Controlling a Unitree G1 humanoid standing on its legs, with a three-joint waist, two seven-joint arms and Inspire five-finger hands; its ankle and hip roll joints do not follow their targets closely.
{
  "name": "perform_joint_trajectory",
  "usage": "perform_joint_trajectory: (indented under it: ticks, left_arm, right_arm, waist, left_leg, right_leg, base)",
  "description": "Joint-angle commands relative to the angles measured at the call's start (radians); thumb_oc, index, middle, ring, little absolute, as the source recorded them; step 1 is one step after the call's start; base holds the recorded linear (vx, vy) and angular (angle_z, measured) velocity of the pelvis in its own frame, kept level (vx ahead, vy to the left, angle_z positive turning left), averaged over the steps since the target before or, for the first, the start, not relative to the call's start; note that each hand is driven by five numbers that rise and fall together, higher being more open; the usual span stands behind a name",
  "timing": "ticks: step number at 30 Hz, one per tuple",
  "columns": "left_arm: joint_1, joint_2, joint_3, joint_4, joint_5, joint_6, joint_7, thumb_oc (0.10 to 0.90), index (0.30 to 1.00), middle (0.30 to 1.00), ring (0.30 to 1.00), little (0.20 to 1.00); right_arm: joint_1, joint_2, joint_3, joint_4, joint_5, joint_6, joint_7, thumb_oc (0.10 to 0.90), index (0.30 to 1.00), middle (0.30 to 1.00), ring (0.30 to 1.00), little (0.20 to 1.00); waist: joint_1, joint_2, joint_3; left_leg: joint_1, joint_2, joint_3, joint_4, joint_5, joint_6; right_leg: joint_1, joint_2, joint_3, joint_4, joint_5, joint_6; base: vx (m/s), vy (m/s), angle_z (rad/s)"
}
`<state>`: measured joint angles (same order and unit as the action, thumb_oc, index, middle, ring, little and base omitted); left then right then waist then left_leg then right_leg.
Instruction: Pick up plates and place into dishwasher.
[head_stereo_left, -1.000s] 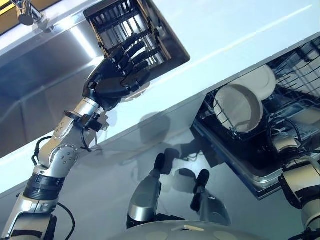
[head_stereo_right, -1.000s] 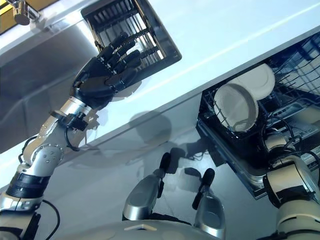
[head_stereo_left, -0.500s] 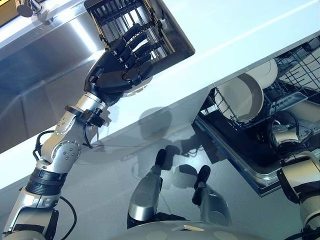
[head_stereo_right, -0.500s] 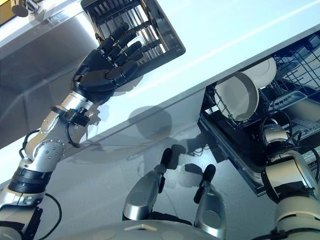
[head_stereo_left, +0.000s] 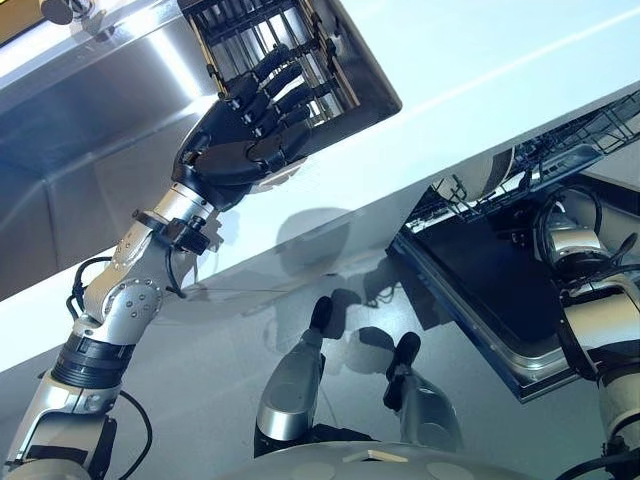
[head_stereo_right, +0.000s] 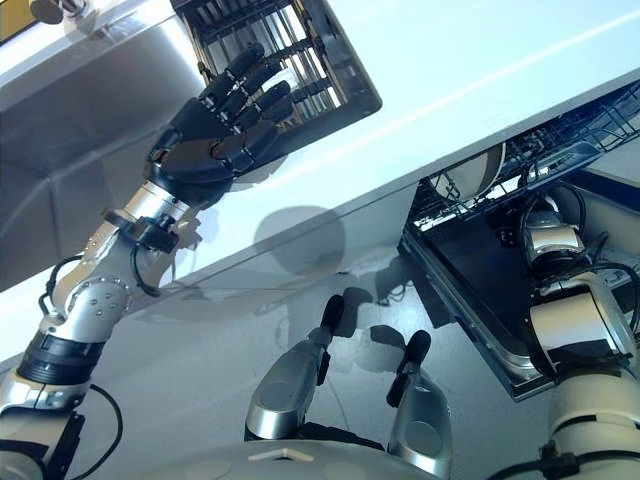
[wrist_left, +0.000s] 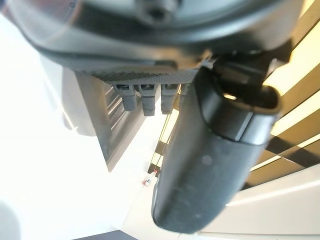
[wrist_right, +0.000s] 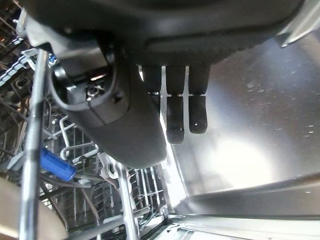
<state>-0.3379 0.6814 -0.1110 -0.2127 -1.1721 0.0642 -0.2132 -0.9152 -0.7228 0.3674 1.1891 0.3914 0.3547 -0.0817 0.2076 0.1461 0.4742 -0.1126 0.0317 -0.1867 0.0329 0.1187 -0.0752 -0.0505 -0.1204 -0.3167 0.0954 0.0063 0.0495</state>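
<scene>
At the far left, the steel sink (head_stereo_left: 90, 150) was seen sunk into the white desk (head_stereo_left: 480, 50), with the dark dish rack (head_stereo_left: 290, 60) set at the sink's right end. The left hand (head_stereo_left: 235, 145) was held up in front of that rack, palm turned toward the head camera, fingers (head_stereo_left: 275, 85) spread and only loosely bent, nothing gripped in them. A small pale rim of something was glimpsed just under the palm at the desk edge; what it was could not be told. In the left wrist view the fingertips (wrist_left: 145, 100) were seen hanging free beside the thumb, with the rack's bars past them.

Further right, below the desk edge, the dishwasher (head_stereo_left: 500, 290) was found open, its door (head_stereo_left: 480, 290) dropped down and its wire basket (head_stereo_left: 560, 165) partly tucked in under the desk. A pale plate (head_stereo_right: 487, 172) was seen standing on edge in that basket, well apart from the left hand.

At the far right, the right arm was seen reaching over the door toward the basket. In the right wrist view the right hand (wrist_right: 150, 40) was shown closed, its fingers (wrist_right: 187, 115) pointing out over the shiny door panel, beside the basket's wires, holding nothing.
</scene>
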Motion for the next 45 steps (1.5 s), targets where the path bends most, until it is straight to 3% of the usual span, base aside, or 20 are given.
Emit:
perform_joint_trajectory:
  ticks: [1, 5, 9, 13, 24, 27, 31, 38, 45]
  left_arm:
    - [0.044, 0.044, 0.015, 0.012, -0.028, -0.017, -0.015, 0.8, 0.9, 0.9, 0.9, 0.9]
    - [0.04, 0.043, 0.02, 0.014, -0.028, -0.005, -0.029, 0.8, 0.9, 0.9, 0.9, 0.9]
    - [0.027, 0.033, 0.02, 0.018, -0.029, 0.016, -0.017, 0.8, 0.9, 0.9, 0.9, 0.9]
    - [0.038, 0.015, 0.015, 0.026, -0.02, 0.036, -0.008, 0.8, 0.9, 0.9, 0.9, 0.9]
    - [0.043, 0.022, 0.016, 0.034, -0.026, 0.009, -0.018, 0.8, 0.9, 0.9, 0.9, 0.9]
    - [0.049, 0.03, 0.011, 0.03, -0.026, -0.002, -0.046, 0.8, 0.9, 0.9, 0.9, 0.9]
    - [0.052, 0.033, 0.003, 0.021, -0.03, -0.02, -0.065, 0.8, 0.9, 0.9, 0.9, 0.9]
    - [0.056, 0.04, 0.001, 0.033, -0.045, -0.012, -0.067, 0.8, 0.9, 0.9, 0.9, 0.9]
    - [0.06, 0.046, -0.001, 0.039, -0.053, -0.019, -0.093, 0.8, 0.9, 0.9, 0.9, 0.9]
  right_arm:
    - [-0.248, -0.175, 0.095, -0.115, -0.012, -0.11, -0.046, 0.1, 0.3, 0.3, 0.3, 0.2]
    - [-0.245, -0.179, 0.09, -0.107, -0.025, -0.105, -0.037, 0.1, 0.3, 0.3, 0.3, 0.2]
    - [-0.237, -0.188, 0.071, -0.081, -0.029, -0.132, -0.013, 0.1, 0.3, 0.3, 0.3, 0.2]
    - [-0.223, -0.186, 0.048, -0.059, -0.046, -0.148, 0.008, 0.1, 0.3, 0.3, 0.3, 0.2]
    - [-0.27, -0.191, 0.035, -0.073, -0.012, -0.232, -0.117, 0.1, 0.3, 0.3, 0.3, 0.2]
    - [-0.28, -0.197, 0.027, -0.1, 0.025, -0.299, -0.17, 0.1, 0.3, 0.3, 0.3, 0.2]
    - [-0.267, -0.183, -0.028, -0.158, 0.112, -0.437, -0.182, 0.1, 0.3, 0.3, 0.3, 0.2]
    - [-0.261, -0.199, -0.03, -0.163, 0.122, -0.475, -0.154, 0.1, 0.3, 0.3, 0.3, 0.2]
    - [-0.269, -0.184, -0.02, -0.168, 0.114, -0.504, -0.14, 0.1, 0.3, 0.3, 0.3, 0.2]
  waist:
    - [0.012, -0.051, -0.023]
    - [0.014, -0.057, -0.019]
    - [0.016, -0.065, -0.009]
    - [0.022, -0.069, -0.015]
    - [0.024, -0.055, -0.011]
    - [0.023, -0.055, -0.014]
    - [0.021, -0.058, -0.022]
    - [0.02, -0.065, -0.034]
    - [0.021, -0.06, -0.036]
  left_leg:
    - [-0.047, -0.1, 0.036, 0.174, -0.116, 0.073]
    - [-0.07, -0.099, 0.051, 0.242, -0.148, 0.079]
    - [-0.119, -0.105, 0.074, 0.395, -0.242, 0.101]
    - [-0.14, -0.114, 0.077, 0.467, -0.28, 0.116]
    - [-0.207, -0.141, 0.074, 0.579, -0.322, 0.142]
    - [-0.219, -0.146, 0.071, 0.599, -0.332, 0.148]
    - [-0.237, -0.153, 0.076, 0.645, -0.361, 0.153]
    - [-0.254, -0.161, 0.078, 0.709, -0.394, 0.157]
    - [-0.263, -0.165, 0.083, 0.719, -0.392, 0.157]
  right_leg:
    - [-0.011, 0.045, -0.002, 0.206, -0.122, -0.092]
    - [-0.018, 0.033, -0.006, 0.254, -0.142, -0.103]
    - [-0.047, 0.001, -0.006, 0.399, -0.208, -0.124]
    - [-0.057, -0.018, -0.005, 0.471, -0.233, -0.129]
    - [-0.134, -0.042, 0.032, 0.608, -0.278, -0.134]
    - [-0.147, -0.043, 0.038, 0.627, -0.284, -0.135]
    - [-0.161, -0.042, 0.043, 0.655, -0.298, -0.136]
    - [-0.173, -0.045, 0.054, 0.698, -0.313, -0.136]
    - [-0.19, -0.047, 0.061, 0.715, -0.312, -0.134]
  base:
    - [0.03, -0.002, 0.08]
    - [0.01, 0.022, 0.06]
    - [0.04, 0.049, 0.05]
    - [0.09, 0.036, 0.0]
    - [0.02, 0.02, -0.01]
    - [0.0, 0.001, 0.04]
    - [0.0, 0.011, -0.02]
    - [0.01, 0.007, -0.03]
    - [-0.03, 0.012, 0.0]
